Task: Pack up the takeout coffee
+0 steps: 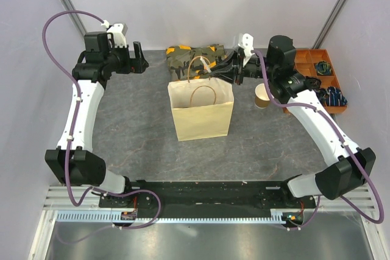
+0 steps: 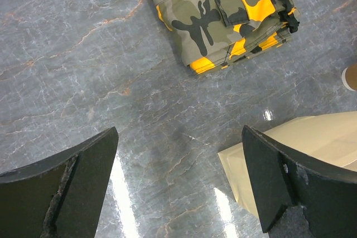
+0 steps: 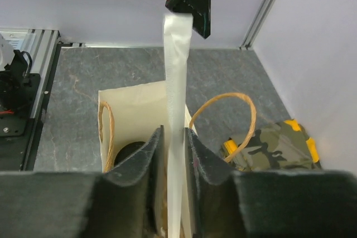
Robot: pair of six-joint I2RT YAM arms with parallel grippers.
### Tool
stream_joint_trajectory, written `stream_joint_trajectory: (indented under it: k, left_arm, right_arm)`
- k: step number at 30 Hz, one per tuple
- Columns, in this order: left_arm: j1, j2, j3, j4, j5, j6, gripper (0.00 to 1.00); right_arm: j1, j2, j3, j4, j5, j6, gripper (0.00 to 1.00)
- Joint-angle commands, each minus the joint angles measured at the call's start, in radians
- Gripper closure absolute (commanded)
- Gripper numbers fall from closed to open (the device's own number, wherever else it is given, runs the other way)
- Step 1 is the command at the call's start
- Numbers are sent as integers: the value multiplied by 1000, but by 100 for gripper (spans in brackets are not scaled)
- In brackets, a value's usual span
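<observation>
Seemingly the packing is nearly done: a dark round shape low inside the paper bag (image 1: 201,117) looks like the takeout coffee (image 3: 131,151), lid up. The right claw (image 3: 174,137) stands over the bag's mouth, jaws close either side of a white strip (image 3: 177,71); whether they pinch it I cannot tell. The left claw (image 2: 178,135) hangs spread and empty over the bench (image 2: 83,54). Only getting the white strip into the bag and backing the arm away seem left.
</observation>
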Motion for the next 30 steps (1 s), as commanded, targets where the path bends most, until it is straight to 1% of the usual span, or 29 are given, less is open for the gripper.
stream_joint_trajectory:
  k: [1, 2, 3, 4, 5, 6, 7, 8, 9, 11, 12, 13, 14, 15, 17, 19, 21, 23, 24, 25, 26, 27, 29, 30]
  left_arm:
    - [5, -25, 2, 13, -4, 32, 0]
    - [5, -27, 2, 13, -4, 32, 0]
    - [5, -27, 4, 13, -4, 32, 0]
    - [5, -25, 2, 13, -3, 32, 0]
    - [5, -25, 4, 12, -3, 32, 0]
    - [6, -22, 7, 10, -3, 32, 0]
    - [6, -20, 7, 7, 0, 32, 0]
    - [6, -16, 11, 7, 0, 30, 0]
    - [8, -14, 22, 4, 2, 27, 0]
    - [12, -5, 33, -4, 3, 21, 0]
    - [14, -5, 42, -7, 6, 17, 0]
    - [14, -1, 50, -7, 21, 13, 0]
    - [14, 0, 53, -8, 29, 12, 0]
    - [43, 3, 63, -10, 38, 12, 0]
    - [48, 25, 89, -42, 68, 12, 0]
    - [54, 45, 146, -77, 84, 23, 0]
    - [68, 75, 203, -119, 104, 27, 0]
    - [84, 104, 272, -157, 161, 32, 0]
    - [107, 140, 302, -174, 216, 32, 0]
    - [120, 162, 338, -191, 244, 26, 0]
    - [153, 186, 416, -229, 271, 17, 0]
    - [170, 229, 448, -234, 325, -8, 0]
    - [210, 245, 491, -225, 362, -16, 0]
    - [218, 250, 502, -223, 373, -7, 0]
  right_arm:
    - [8, 0, -3, -33, -32, -73, 63]
    - [8, -3, -3, -33, -33, -72, 56]
    - [11, -6, -1, -34, -33, -61, 52]
    - [14, -8, 3, -34, -32, -55, 43]
    - [15, -11, 8, -33, -27, -49, 40]
    - [17, -11, 14, -30, -24, -40, 35]
    - [15, -11, 28, -25, -16, -23, 32]
    - [15, -9, 36, -21, -7, -10, 27]
    - [15, -9, 52, -18, 5, 0, 24]
    - [15, -11, 69, -11, 47, 30, 18]
    - [17, -14, 79, -8, 63, 37, 12]
    - [17, -17, 97, -4, 86, 55, 9]
    - [17, -17, 108, -1, 134, 63, 6]
    - [15, -14, 132, 2, 169, 72, 2]
    - [8, -3, 167, 4, 270, 114, 2]
    - [-29, 18, 230, 7, 304, 148, 2]
    - [-79, 32, 288, 12, 341, 226, 2]
    - [-123, 52, 318, 10, 360, 314, 2]
    - [-167, 58, 335, 13, 378, 342, 2]
    - [-187, 66, 341, 12, 387, 361, 2]
    - [-210, 69, 344, 10, 399, 403, 2]
    - [-253, 73, 341, 12, 439, 424, 2]
    - [-300, 77, 333, 10, 465, 468, 2]
    - [-354, 78, 314, 4, 475, 506, 2]
